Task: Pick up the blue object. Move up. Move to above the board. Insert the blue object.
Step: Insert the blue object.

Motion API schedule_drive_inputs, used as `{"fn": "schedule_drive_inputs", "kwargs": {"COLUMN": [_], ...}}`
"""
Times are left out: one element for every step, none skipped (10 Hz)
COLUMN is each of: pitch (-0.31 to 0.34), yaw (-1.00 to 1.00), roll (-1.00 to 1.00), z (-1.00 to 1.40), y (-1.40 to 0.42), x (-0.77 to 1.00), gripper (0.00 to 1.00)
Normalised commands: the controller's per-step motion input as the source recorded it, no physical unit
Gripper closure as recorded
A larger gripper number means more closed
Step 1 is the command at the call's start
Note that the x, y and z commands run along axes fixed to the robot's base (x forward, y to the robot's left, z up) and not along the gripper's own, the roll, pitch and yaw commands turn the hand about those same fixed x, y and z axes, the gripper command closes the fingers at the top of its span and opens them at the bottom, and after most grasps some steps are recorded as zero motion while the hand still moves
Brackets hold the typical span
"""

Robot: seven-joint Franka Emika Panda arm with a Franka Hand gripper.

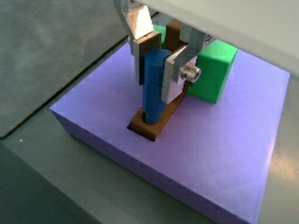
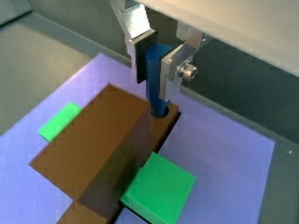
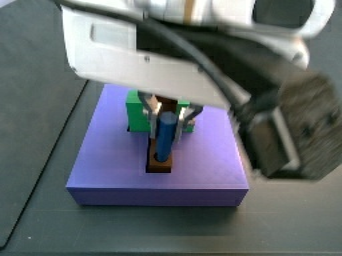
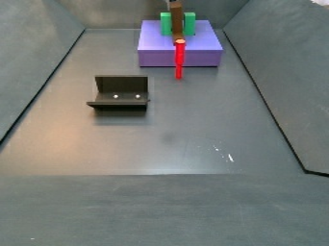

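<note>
The slab spreads around and below our gripper (image 1: pixel 159 54), and in a side view the back wall stands close behind it. Below the gripper lies the lavender slab (image 1: pixel 233 166), its edges well clear of the fingers on all sides in both wrist views. On the slab rests the board (image 2: pixel 100 144), a brown plank with a green block (image 2: pixel 160 188) on one flank and another green block (image 2: pixel 58 122) on the other. Between our fingers (image 1: pixel 177 72) stands the blue object (image 1: pixel 155 83), upright; the silver plates sit close on either side of it, opened only as wide as the peg, and appear to clamp it. Its lower end meets the board's end directly under the gripper, at the hole (image 2: pixel 159 111) as far as we can tell. In a side view the red peg (image 4: pixel 179 60) stands upright at the slab's near edge, apart from the gripper, and the fixture (image 4: pixel 119 93) sits well apart on the open floor.
</note>
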Motion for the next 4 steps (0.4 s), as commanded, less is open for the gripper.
{"fn": "schedule_drive_inputs", "kwargs": {"pitch": [0.024,0.04,0.029,0.0], "yaw": [-0.17,-0.17,-0.15,0.0], "roll": [0.07,0.06,0.04,0.0], "z": [-0.45,-0.49,-0.38,0.0], "y": [0.0,0.0,0.0,0.0], "x": [0.0,-0.05,-0.09,0.0], "gripper": [1.0,1.0,1.0,1.0]}}
